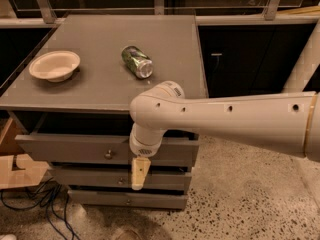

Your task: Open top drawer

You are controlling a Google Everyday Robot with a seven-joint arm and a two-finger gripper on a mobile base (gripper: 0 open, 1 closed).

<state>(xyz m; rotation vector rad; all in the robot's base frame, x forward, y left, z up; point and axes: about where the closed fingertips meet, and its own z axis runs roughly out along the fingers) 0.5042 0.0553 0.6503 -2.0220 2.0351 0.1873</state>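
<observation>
Likely the top drawer [65, 146] is stiff and fairly heavy: a wide, tall, matte grey front that should slide straight out on its runners, not bend or tip. It sits directly under the cabinet top [100, 91], above two shorter drawers [90, 176]. A dark gap shows above its front edge, so it looks drawn out a little, far from fully.

The only real place to take hold is the knob [108, 154], small, round and metal, at the centre of the front. It looks smooth, so a pinch could slip off; a firm grip and a level pull toward the robot seem wise.

The gripper [138, 176] hangs downward from the arm [225, 121], just right of the knob and lower, in front of the second drawer. It is not on the knob. How wide it stands I cannot tell, and nothing can be seen in it.

On the cabinet top a pale bowl [54, 65] stands at the left and a can [137, 61] lies on its side near the middle; the can could roll if the cabinet is jolted.

Speckled floor [240, 194] lies around, with dark cables [35, 204] at the left foot of the cabinet. Dark panels and a rail stand behind.
</observation>
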